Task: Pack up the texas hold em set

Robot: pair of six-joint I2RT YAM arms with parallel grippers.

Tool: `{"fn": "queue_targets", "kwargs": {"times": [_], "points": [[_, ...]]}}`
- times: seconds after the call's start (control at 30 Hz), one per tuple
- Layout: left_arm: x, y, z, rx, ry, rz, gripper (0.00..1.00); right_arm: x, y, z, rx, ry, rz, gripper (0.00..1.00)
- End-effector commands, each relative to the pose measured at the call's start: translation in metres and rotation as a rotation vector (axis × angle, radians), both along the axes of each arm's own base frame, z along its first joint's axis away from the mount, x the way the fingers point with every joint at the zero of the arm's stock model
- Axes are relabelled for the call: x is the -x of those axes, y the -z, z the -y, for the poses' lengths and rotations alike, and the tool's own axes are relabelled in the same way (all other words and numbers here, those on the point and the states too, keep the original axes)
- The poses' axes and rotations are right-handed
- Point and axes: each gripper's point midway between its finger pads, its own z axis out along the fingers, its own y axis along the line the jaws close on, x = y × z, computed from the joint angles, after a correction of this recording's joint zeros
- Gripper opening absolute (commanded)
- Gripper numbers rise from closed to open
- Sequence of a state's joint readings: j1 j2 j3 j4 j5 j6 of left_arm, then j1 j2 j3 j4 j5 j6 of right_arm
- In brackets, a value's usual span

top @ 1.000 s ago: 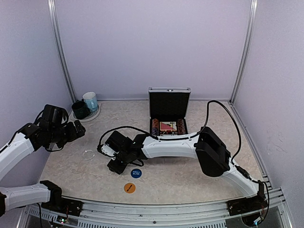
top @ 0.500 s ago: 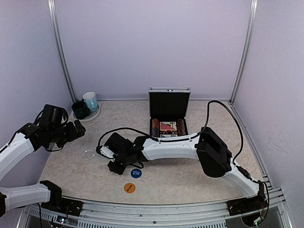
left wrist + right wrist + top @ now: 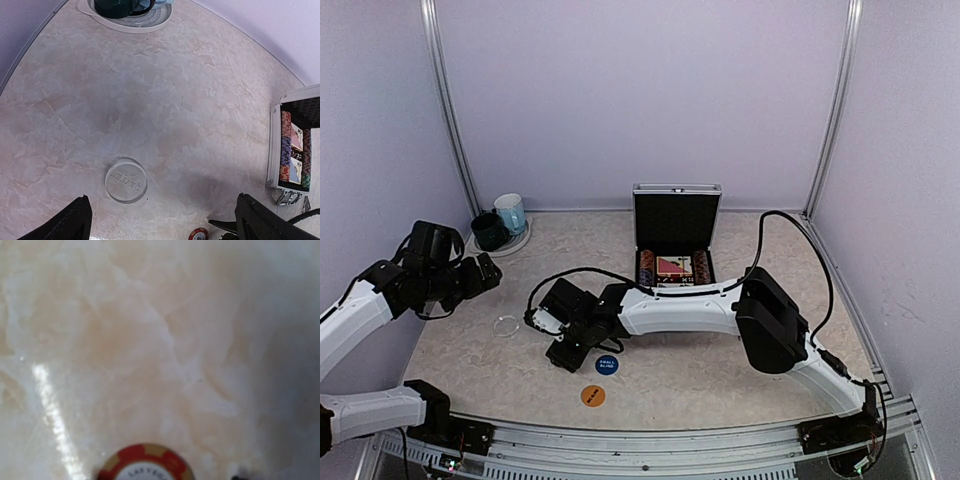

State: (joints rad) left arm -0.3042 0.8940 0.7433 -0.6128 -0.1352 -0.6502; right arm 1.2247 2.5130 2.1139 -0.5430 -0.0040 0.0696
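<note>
The silver case (image 3: 677, 235) is standing open at the far middle of the table (image 3: 700, 385), with its lid upright and its black tray facing the arms. Inside the case, rows of chips (image 3: 645, 268) are lying along both sides, and cards (image 3: 672, 267) are sitting between them.

The right arm is reaching across the table in front of the case. The right pincer (image 3: 564, 352) is pointing down at the table, out to the case's front left. Its wrist camera is showing a red chip (image 3: 145, 467) lying flat on the table just under it. Its fingers are partly open, but no view is showing them clearly, so I cannot tell whether they are touching the chip.

The blue button (image 3: 607, 365) is lying just beside that pincer, on the side nearer the case. The orange button (image 3: 592, 396) is lying a little farther from the case than the blue one. A clear disc (image 3: 126, 180) is resting well to the left of the case, beyond the right pincer.

The left pincer (image 3: 163, 200) is hanging over the table far left of the case, its fingers (image 3: 75, 222) spread wide and gripping nothing. A dark green mug (image 3: 488, 231) and a light blue mug (image 3: 510, 212) are sitting on a plate (image 3: 155, 20), well left of the case.
</note>
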Motion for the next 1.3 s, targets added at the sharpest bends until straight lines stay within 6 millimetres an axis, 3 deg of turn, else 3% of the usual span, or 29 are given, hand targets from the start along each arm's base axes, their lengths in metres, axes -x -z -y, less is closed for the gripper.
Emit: {"fn": "queue_targets", "kwargs": {"times": [0.0,0.17,0.5,0.83,1.0,1.27], "points": [[-0.002,-0.002,0.0,0.009,-0.001,0.019,0.99,0.015,0.003,-0.001,0.015,-0.015,-0.05,0.61],[-0.002,-0.003,0.001,0.012,0.006,0.022,0.99,0.019,-0.002,-0.005,-0.005,-0.018,-0.079,0.62],[-0.002,-0.004,0.001,0.012,0.005,0.028,0.99,0.015,0.035,0.008,0.108,0.009,-0.068,0.59],[-0.002,-0.004,0.001,0.015,0.006,0.028,0.99,0.017,0.045,0.025,0.174,0.017,-0.029,0.39],[-0.002,-0.003,0.003,0.02,0.013,0.024,0.99,0.013,0.025,0.022,0.133,0.023,-0.004,0.37],[0.0,0.001,0.014,0.069,0.046,0.018,0.99,0.006,-0.032,0.013,0.012,0.022,0.065,0.39]]}}
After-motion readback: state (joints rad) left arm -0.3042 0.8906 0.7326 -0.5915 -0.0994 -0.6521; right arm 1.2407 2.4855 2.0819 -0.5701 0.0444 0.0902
